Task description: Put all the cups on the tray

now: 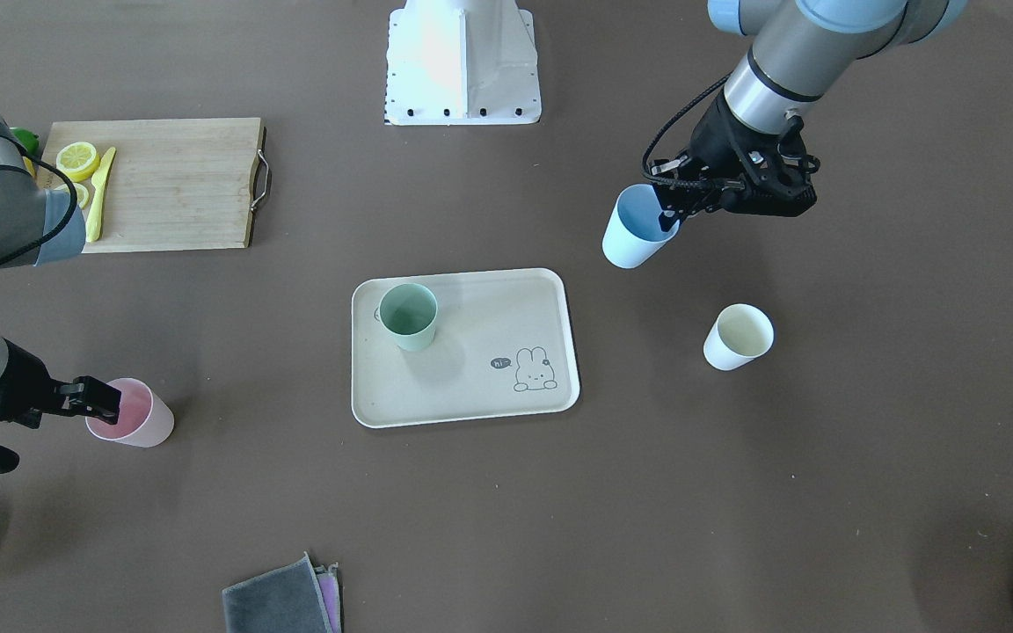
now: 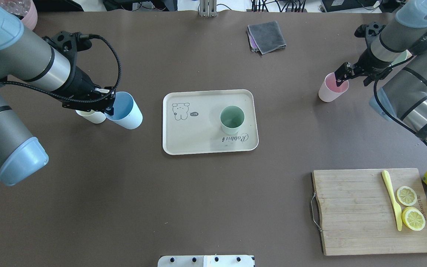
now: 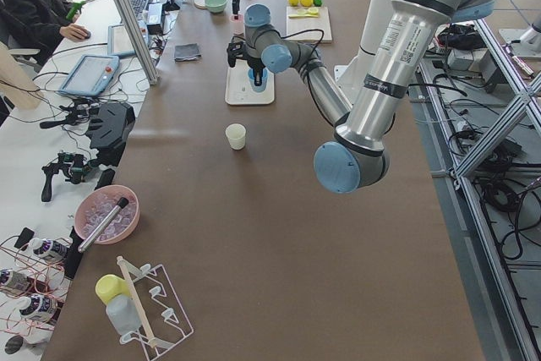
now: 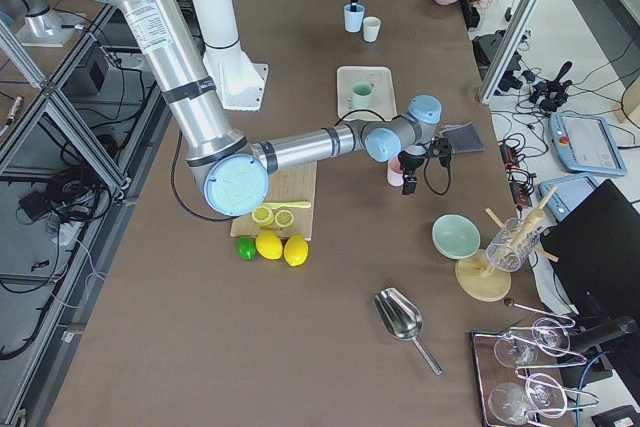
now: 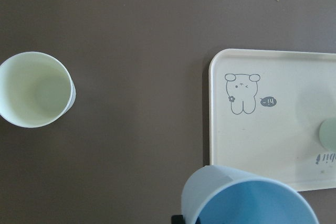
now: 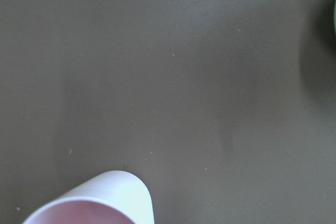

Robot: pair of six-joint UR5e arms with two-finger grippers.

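A: Cups on the tray [image 2: 198,139]?
B: 1, the green cup [image 2: 232,119]. Left gripper [image 2: 109,107] clamps the blue cup [image 2: 126,111] by its rim; right gripper [image 2: 341,76] is open at the pink cup [image 2: 330,91] toward the right edge. Cream cup [image 1: 738,337] sits toward the left edge.

The tray [image 2: 198,141] is cream-beige with a dark line-drawn rabbit and dark "Rabbit" script. The green cup [image 2: 232,119] is plain sage, the blue cup [image 2: 126,111] pale outside and deeper blue inside, the pink cup [image 2: 332,88] soft pink, the white cup [image 1: 738,337] creamy. The table [image 2: 213,207] is dark brown, the cloth [image 2: 267,36] grey
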